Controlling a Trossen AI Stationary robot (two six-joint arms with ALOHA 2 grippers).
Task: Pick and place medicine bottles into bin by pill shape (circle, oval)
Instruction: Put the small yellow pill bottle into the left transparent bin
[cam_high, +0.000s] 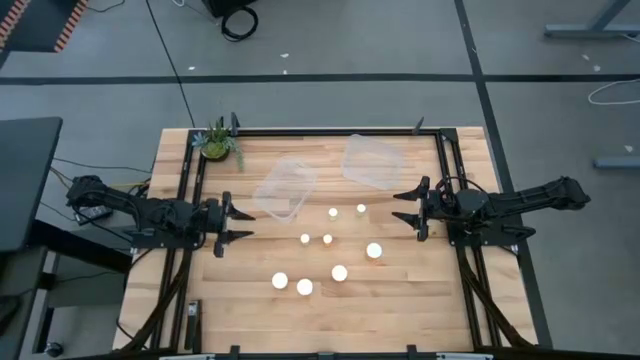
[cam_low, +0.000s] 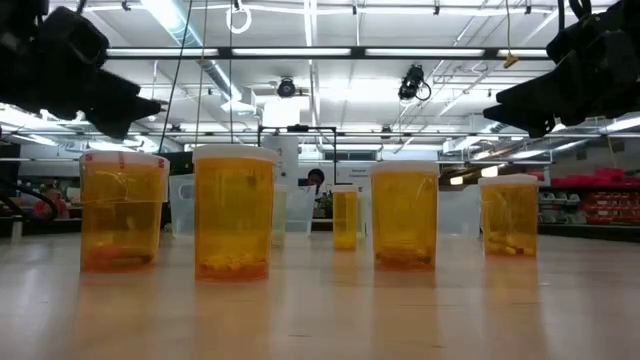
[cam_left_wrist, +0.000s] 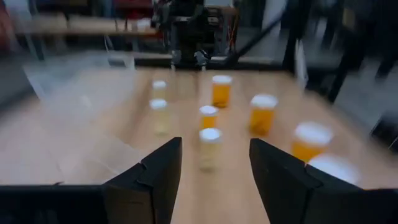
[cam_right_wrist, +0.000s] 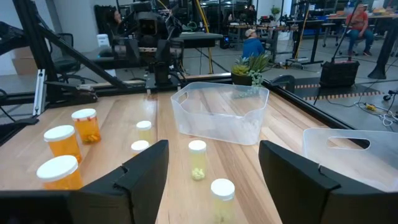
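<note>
High view: potted plant (cam_high: 216, 141) beside clear bins (cam_high: 285, 189)

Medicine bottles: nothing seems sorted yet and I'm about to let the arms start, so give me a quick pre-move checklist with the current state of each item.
1. Left gripper open and empty: ok.
2. Right gripper open and empty: ok.
3. Medicine bottles upright, white caps up, spaced apart between the arms: ok.
4. Two clear bins on the table, nothing inside: ok.
5. Pill shape in each bottle readable: cannot tell.
6. Potted plant sits at the far left corner, away from the bottles: ok.
</note>
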